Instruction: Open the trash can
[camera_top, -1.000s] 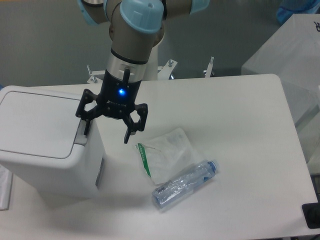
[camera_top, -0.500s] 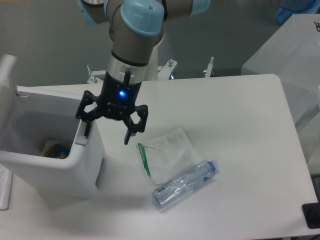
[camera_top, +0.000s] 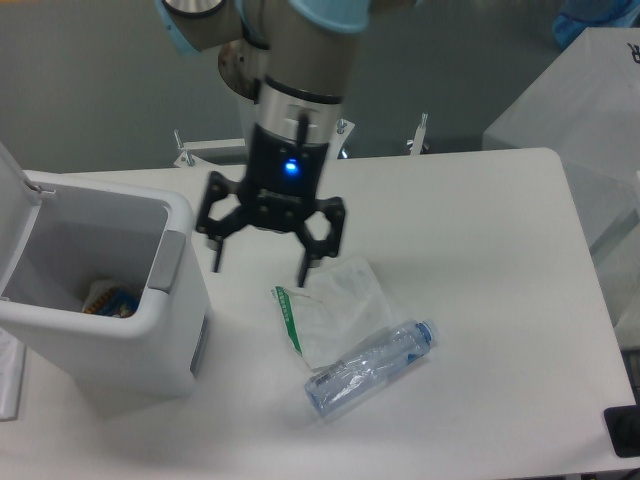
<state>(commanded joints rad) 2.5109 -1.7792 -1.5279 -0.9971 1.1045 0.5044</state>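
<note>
With its lid swung up, the trash can (camera_top: 100, 330) at the counter's (camera_top: 480, 300) left edge looks like stiff, light plastic best worked by pressing its grey tab (camera_top: 166, 262), while the tool (camera_top: 262, 268) hangs beside it, fingers spread and empty.

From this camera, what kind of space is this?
Likely a robot lab or test cell: an arm's hand over a white table, staged props (trash can, crushed bottle), bare grey floor behind.
</note>
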